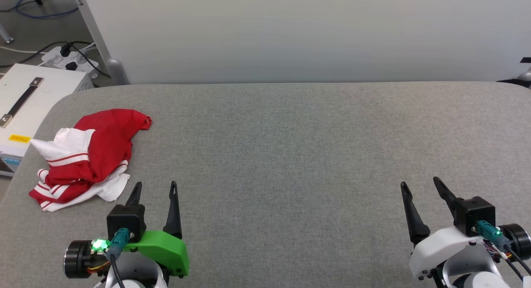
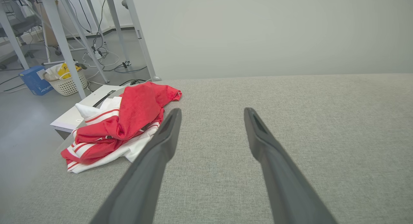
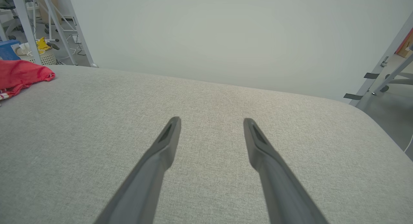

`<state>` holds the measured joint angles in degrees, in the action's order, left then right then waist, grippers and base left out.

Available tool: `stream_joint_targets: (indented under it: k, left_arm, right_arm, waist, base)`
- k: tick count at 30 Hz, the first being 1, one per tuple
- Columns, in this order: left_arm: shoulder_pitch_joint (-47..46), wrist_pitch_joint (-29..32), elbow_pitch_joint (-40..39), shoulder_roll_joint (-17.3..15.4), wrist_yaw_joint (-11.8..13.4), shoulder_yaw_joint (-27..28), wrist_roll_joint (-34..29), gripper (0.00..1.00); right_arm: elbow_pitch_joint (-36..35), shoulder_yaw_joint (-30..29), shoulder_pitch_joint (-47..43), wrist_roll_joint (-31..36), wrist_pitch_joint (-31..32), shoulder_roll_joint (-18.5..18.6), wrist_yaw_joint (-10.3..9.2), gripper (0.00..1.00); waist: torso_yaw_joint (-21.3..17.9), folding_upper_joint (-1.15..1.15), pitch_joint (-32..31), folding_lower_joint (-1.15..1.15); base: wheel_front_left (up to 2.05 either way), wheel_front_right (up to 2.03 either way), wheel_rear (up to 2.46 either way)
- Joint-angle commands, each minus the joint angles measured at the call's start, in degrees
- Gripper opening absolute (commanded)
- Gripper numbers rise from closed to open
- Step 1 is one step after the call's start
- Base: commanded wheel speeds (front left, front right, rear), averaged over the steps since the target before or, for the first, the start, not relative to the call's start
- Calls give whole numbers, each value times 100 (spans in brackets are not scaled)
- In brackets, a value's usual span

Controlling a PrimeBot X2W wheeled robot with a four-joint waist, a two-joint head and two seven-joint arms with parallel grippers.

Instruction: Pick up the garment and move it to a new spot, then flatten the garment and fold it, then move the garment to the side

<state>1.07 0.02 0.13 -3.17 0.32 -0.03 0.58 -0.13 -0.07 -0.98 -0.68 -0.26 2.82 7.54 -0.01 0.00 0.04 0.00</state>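
Observation:
The garment (image 1: 89, 157) lies crumpled in a heap near the left edge of the grey table (image 1: 290, 155), red cloth over white sleeves with red stripes. My left gripper (image 1: 155, 187) stands open at the lower left, just right of the heap and not touching it. In the left wrist view the garment (image 2: 122, 124) sits left of my open left gripper (image 2: 211, 112). My right gripper (image 1: 419, 184) is open at the lower right, far from the cloth. The right wrist view shows the open right gripper (image 3: 211, 120) over bare table, with the garment (image 3: 19, 75) at the far left edge.
A white box with a black handle (image 1: 29, 105) stands off the table's left edge, with a power strip and cables (image 1: 70, 59) behind it. A pale wall (image 1: 307, 30) rises behind the table. A basket (image 2: 66, 80) and metal frame legs (image 2: 61, 40) stand on the floor to the left.

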Motion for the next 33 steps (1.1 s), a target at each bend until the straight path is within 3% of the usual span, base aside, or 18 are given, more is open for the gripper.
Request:
stream_joint_targets:
  k: [1,33]
  left_arm:
    - [-3,-50,-13,1,44,-13,19,100]
    - [50,-432,-96,8,268,-124,149,100]
  right_arm:
    - [-19,-17,1,-23,-44,0,0,100]
    - [-393,-98,-128,-293,-420,2,-2,100]
  waist:
    - [0,0,2,0]
    - [-1,0,-14,0]
  base:
    - [0,0,0]
    - [0,0,0]
